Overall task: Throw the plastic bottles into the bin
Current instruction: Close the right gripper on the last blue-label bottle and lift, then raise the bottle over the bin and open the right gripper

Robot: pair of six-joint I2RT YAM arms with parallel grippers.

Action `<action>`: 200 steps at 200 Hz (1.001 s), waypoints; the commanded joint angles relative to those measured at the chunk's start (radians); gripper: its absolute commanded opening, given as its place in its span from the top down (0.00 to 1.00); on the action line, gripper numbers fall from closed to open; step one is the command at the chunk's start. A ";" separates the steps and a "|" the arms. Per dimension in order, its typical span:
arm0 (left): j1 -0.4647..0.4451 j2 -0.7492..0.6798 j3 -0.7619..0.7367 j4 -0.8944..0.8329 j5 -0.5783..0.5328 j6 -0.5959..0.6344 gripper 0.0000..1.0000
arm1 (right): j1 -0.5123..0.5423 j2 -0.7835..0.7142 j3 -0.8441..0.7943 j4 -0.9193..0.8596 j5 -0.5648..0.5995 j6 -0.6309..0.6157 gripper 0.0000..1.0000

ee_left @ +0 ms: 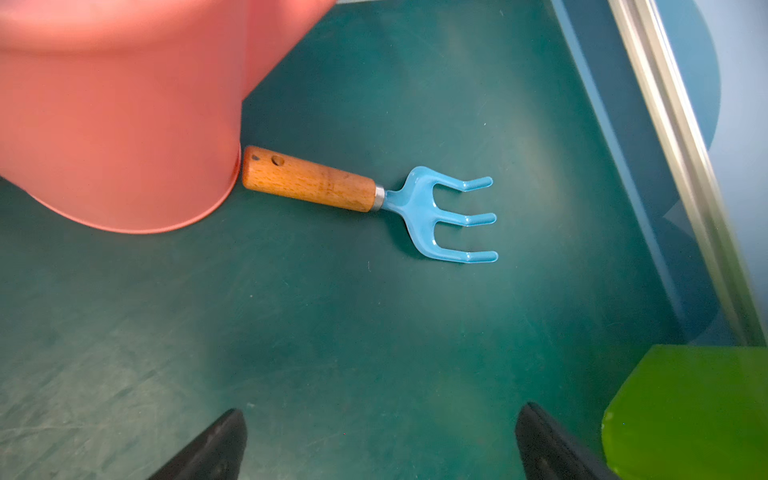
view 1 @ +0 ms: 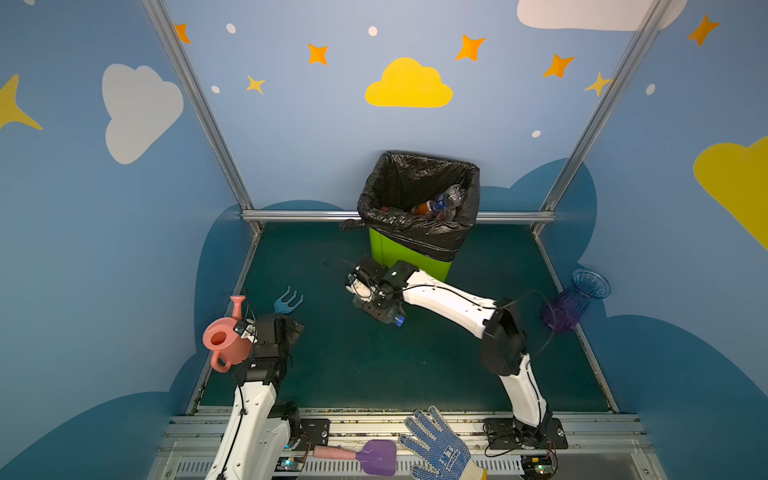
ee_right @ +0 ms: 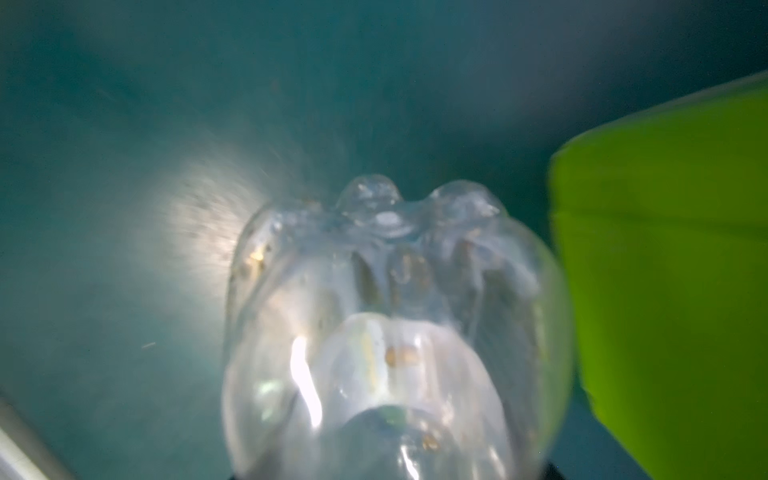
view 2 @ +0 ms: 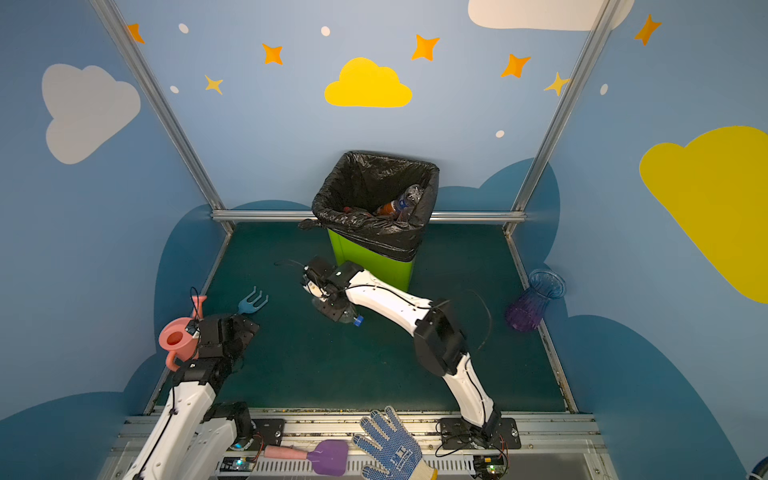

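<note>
Clear bottle (ee_right: 395, 332), blue cap, is clamped in the right fingers (view 1: 372, 308), low over the desk (view 1: 353, 365), just in front of the bin (view 1: 409, 259). Other bottles (view 1: 440, 203) are seen inside the bin. Left fingers (ee_left: 216, 449) are held wide apart, empty, beside the watering can (view 1: 224, 340).

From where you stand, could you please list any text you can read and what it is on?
Nothing reads clearly.
Dotted glove: printed mark, too blurred.
Bottles in the bin: labels too small.
Clear bottle in the right gripper: nothing readable shows.
</note>
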State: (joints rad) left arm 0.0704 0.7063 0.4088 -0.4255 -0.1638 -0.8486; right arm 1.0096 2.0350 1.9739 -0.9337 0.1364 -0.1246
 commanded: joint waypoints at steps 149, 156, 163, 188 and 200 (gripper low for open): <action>-0.004 0.206 0.068 0.100 0.092 0.052 0.00 | -0.349 -0.519 0.131 0.443 -0.151 -0.031 0.53; -0.005 0.206 0.068 0.101 0.093 0.055 0.00 | -0.392 -0.435 0.191 0.395 -0.214 0.020 0.53; -0.005 0.206 0.067 0.100 0.092 0.056 0.00 | -0.418 -0.355 0.248 0.345 -0.260 0.049 0.51; -0.007 0.199 0.064 0.084 0.084 0.081 0.00 | -0.437 -0.212 0.447 0.223 -0.183 0.044 0.17; -0.007 0.197 0.061 0.083 0.080 0.092 0.00 | -0.457 -0.251 0.471 0.257 -0.152 0.051 0.06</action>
State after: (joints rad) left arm 0.0669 0.9085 0.4618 -0.3256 -0.0792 -0.7956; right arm 0.5789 1.8565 2.3421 -0.5697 -0.0059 -0.1520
